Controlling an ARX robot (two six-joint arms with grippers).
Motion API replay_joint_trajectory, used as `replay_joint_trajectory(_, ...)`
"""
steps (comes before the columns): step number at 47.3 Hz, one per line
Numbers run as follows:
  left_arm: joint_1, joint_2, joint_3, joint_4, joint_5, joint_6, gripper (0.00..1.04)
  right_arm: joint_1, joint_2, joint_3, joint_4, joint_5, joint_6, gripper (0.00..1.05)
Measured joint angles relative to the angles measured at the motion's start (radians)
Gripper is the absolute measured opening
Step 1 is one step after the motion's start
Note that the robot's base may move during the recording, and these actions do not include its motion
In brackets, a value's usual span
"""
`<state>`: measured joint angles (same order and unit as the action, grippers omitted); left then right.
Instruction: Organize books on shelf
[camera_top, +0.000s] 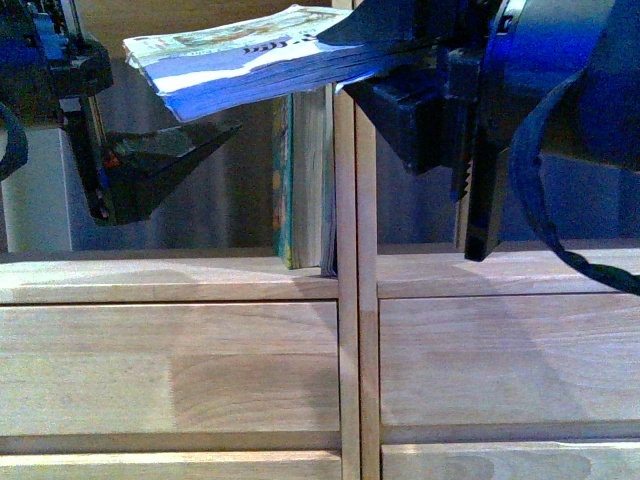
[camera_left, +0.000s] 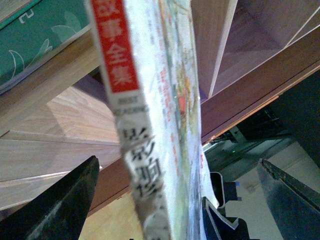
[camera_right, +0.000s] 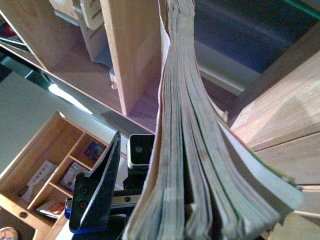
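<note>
**Softcover held flat in the air in front of the shelf**

The softcover (camera_top: 240, 60) lies flat and high, in front of the left open compartment. Its pale printed cover faces up. Its far end sits above a few upright books (camera_top: 308, 180), and the front view does not show whether it touches their tops. In the left wrist view its white spine carries a red block with printed characters and grey lettering below. In the right wrist view its page edges splay into several loose bundles.

The right gripper (camera_top: 352, 64) is clamped on the book's right end, with one dark finger over the cover and one under it. The right wrist view shows only one finger (camera_right: 97, 187), standing beside the pages. The other is hidden behind the book.

The left gripper (camera_left: 178, 161) is spread wide at the book's left end. The spine runs between its two dark fingers (camera_left: 60, 205), with a gap on each side. In the front view one finger points right, just under the book's lower corner. I cannot tell whether it touches.

The upright books stand on the compartment floor, pressed against the centre divider (camera_top: 346, 210). The leftmost shows a teal spine (camera_top: 283, 180).

The shelf (camera_top: 358, 330) is light wood in two columns. Plain drawer fronts (camera_top: 170, 365) fill the space under the open compartments.
</note>
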<state>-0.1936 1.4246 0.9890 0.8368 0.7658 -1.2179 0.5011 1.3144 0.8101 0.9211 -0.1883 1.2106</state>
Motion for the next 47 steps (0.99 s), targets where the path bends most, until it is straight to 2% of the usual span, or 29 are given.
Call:
replay_joint_trajectory(1, 0.0, -0.002, -0.002, 0.005, 0.002, 0.0, 0.97, 0.002, 0.002, 0.0, 0.002, -0.001, 0.005, 0.07)
replay_joint_trajectory(4, 0.0, -0.009, -0.008, 0.006, 0.001, 0.0, 0.87, 0.007, 0.012, 0.0, 0.008, -0.007, 0.024, 0.07)
replay_joint_trajectory(13, -0.004, -0.021, -0.015, 0.03, 0.006, 0.001, 0.5, 0.026, 0.019, 0.0, 0.033, -0.019, 0.056, 0.07)
replay_joint_trajectory(22, -0.007, -0.033, -0.029, 0.046, 0.005, 0.005, 0.23, 0.041, 0.019, 0.0, 0.042, -0.026, 0.061, 0.09)
replay_joint_trajectory(28, -0.007, -0.047, -0.029, 0.02, -0.007, 0.028, 0.07, 0.053, 0.019, -0.005, 0.042, -0.034, 0.061, 0.29)
replay_joint_trajectory(38, 0.022, -0.082, -0.028, -0.052, -0.082, 0.135, 0.07, 0.05, -0.037, -0.067, 0.041, -0.056, 0.059, 0.63)
replay_joint_trajectory(47, 0.097, -0.086, 0.026, -0.207, -0.261, 0.344, 0.07, -0.042, -0.193, -0.184, -0.065, -0.124, -0.025, 0.98)
